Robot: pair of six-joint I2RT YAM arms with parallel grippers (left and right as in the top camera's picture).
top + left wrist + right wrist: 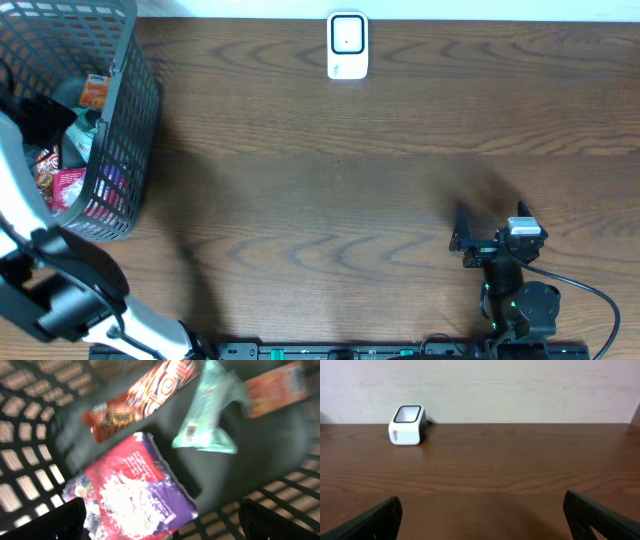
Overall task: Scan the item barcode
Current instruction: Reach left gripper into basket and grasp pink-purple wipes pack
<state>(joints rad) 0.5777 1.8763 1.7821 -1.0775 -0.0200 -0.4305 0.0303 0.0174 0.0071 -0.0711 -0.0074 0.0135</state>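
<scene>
Left wrist view: left gripper (160, 521) open, empty, above a purple packet (131, 485) in the basket (25, 485) at the tabletop's far-left corner; right gripper (480, 517) open, empty.

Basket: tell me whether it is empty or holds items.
Holds items. The left wrist view shows packets lying inside the basket: a purple-and-red packet, a pale green packet and a red-orange wrapper.
</scene>
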